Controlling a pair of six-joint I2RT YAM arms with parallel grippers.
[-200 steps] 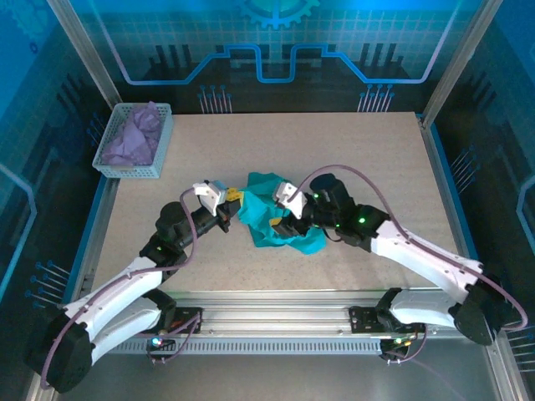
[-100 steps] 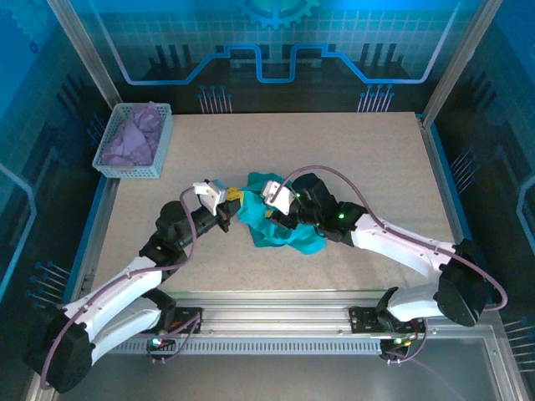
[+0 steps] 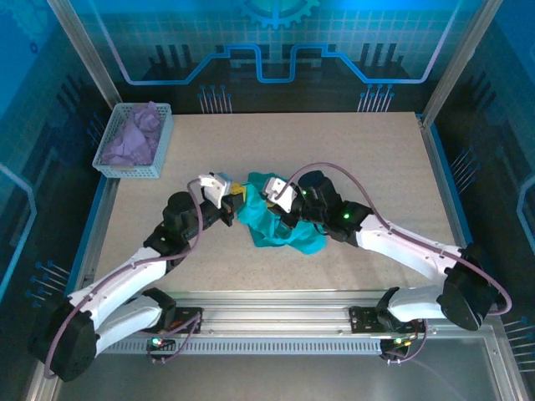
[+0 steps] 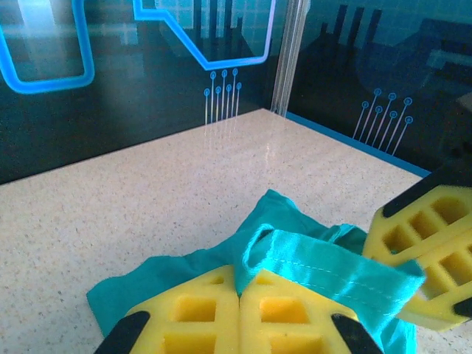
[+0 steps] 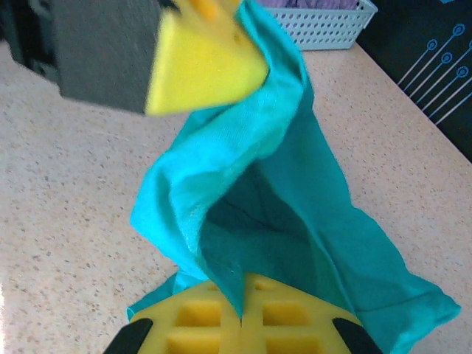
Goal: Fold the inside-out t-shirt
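**Teal shirt bunched at mid-table, both hands pinched on it**

Location: the t-shirt (image 3: 288,234) lies in a crumpled heap on the table (image 3: 376,159), near the middle and slightly towards the near edge, between the two arms. It is not spread flat. No sleeve, collar or neck tag can be identified in the heap.

Left hand (image 4: 238,291): pads pressed together, with a stitched edge of the shirt caught between them. The fabric rises out of the pinch in a loose fold.

Right hand (image 5: 241,313): pads pressed together on another part of the same garment. A sheet of cloth runs up from this pinch towards the left hand, hanging open like a pocket. The two hands sit just beside each other over the heap.

Handling assessment: the garment appears light, thin and entirely limp. It drapes and sags wherever unsupported, holds no shape, and will likely drag and bunch on the table if pulled. It is not fragile. Slipping out of the foam pads seems unlikely, though a pinch through several layers may hide which layer is held.

Recommended hold: stitched edges, seams or corners, taken well apart, so the cloth can be drawn taut and laid flat.

Other items: a basket (image 3: 155,171) holding a lavender cloth (image 3: 134,138) stands at the far left corner, well apart.
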